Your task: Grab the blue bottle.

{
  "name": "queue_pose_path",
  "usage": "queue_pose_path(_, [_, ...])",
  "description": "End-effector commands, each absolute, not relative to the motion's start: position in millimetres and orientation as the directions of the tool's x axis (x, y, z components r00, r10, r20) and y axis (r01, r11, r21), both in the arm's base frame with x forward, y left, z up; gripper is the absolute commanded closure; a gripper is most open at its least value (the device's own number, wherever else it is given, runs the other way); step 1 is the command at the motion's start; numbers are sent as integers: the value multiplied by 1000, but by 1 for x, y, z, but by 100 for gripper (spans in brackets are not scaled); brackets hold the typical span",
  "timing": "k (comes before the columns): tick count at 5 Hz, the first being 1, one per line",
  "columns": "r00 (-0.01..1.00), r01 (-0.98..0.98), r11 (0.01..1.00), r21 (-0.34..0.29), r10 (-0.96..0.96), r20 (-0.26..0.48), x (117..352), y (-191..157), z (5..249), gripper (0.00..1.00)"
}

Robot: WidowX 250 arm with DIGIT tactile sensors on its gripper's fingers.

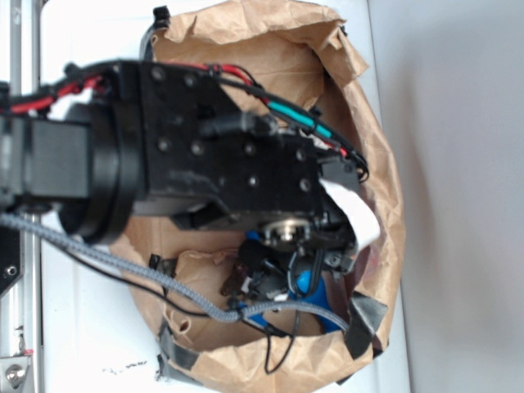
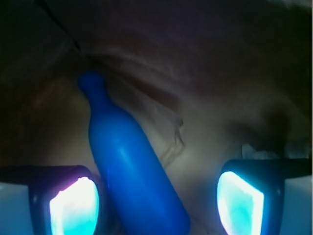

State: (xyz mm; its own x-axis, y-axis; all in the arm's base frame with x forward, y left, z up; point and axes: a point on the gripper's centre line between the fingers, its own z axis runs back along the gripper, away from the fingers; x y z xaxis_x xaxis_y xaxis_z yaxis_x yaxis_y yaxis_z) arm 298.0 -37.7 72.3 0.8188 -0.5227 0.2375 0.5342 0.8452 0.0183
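Note:
The blue bottle [image 2: 129, 166] lies on the brown paper floor of the bag, neck pointing up-left in the wrist view. It sits between my two fingers, close against the left pad [image 2: 73, 208] and well apart from the right pad [image 2: 239, 203]. My gripper [image 2: 156, 205] is open around the bottle's lower body. In the exterior view the arm reaches down into the paper bag [image 1: 372, 139]; the gripper [image 1: 286, 278] is low inside it, and only bits of the blue bottle [image 1: 307, 282] show beneath it.
The bag's crumpled walls [image 1: 246, 33] surround the arm on all sides. A white piece attached to the gripper is near the right wall. A small brown lump [image 1: 232, 282] sits left of the gripper. Cables [image 1: 123, 266] trail across the bag's front.

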Motion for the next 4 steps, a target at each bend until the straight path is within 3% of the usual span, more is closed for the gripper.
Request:
queue_pose_path(1, [825,551,835,14,-546,146,319,-56,56,0])
queue_pose_path(2, [827,543,839,35,-541,151,320,-57,56,100])
queue_pose_path(4, [810,549,835,45,-544,216,309,-60,66,100])
